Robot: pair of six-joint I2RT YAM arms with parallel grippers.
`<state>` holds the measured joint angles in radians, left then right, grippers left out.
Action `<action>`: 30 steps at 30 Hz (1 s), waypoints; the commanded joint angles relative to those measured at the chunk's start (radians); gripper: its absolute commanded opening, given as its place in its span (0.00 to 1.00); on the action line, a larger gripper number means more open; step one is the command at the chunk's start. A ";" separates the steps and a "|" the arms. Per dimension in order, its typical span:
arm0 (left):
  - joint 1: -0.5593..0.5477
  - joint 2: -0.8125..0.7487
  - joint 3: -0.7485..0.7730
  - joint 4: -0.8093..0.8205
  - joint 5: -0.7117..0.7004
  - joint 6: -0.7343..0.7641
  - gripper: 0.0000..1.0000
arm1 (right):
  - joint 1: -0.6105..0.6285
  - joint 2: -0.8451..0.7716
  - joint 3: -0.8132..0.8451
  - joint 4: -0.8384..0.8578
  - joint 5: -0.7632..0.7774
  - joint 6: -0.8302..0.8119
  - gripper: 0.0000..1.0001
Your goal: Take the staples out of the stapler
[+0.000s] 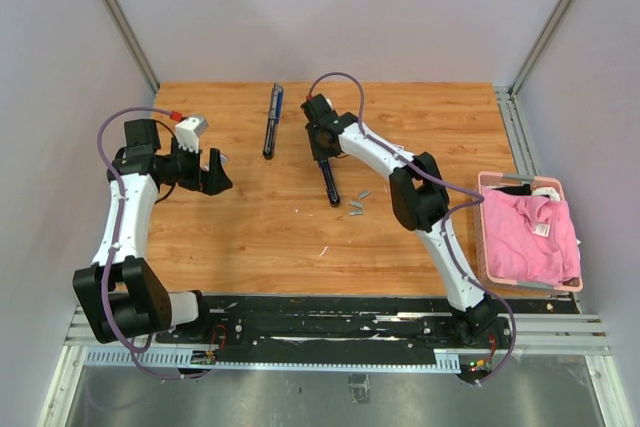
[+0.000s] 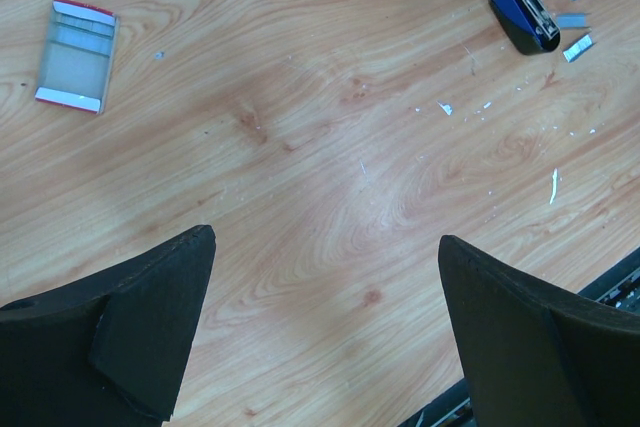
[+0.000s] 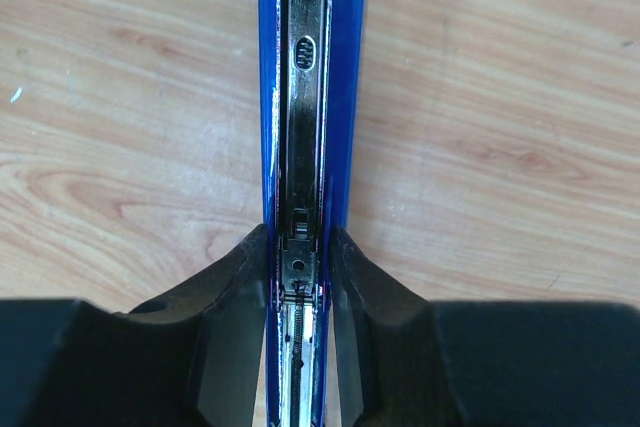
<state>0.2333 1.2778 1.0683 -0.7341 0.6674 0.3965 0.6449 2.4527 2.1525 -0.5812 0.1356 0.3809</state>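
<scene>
The blue stapler lies open on the wooden table with its metal magazine channel and spring facing up. My right gripper is shut on its sides; in the top view the gripper holds it mid-table, the stapler's tip pointing toward me. Three short silvery staples lie on the wood just right of that tip; they also show in the left wrist view beside the stapler's end. My left gripper is open and empty above bare wood at the left.
A small white box with red print lies on the wood near the left gripper. A second dark blue and black long piece lies at the back centre. A pink basket with pink cloth stands at the right edge.
</scene>
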 commanded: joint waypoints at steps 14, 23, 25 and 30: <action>0.004 0.000 -0.005 0.020 0.008 0.013 0.98 | -0.073 0.085 0.135 0.043 0.219 -0.074 0.24; 0.004 0.018 -0.004 0.021 0.003 0.013 0.98 | -0.180 0.110 0.157 0.097 0.255 -0.126 0.24; 0.004 0.022 -0.004 0.019 0.004 0.015 0.98 | -0.205 0.113 0.154 0.116 0.256 -0.137 0.24; 0.004 0.031 -0.005 0.019 0.006 0.019 0.98 | -0.258 0.130 0.162 0.154 0.230 -0.156 0.24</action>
<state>0.2333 1.2984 1.0679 -0.7315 0.6662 0.3981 0.4255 2.5511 2.2757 -0.4786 0.3378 0.2634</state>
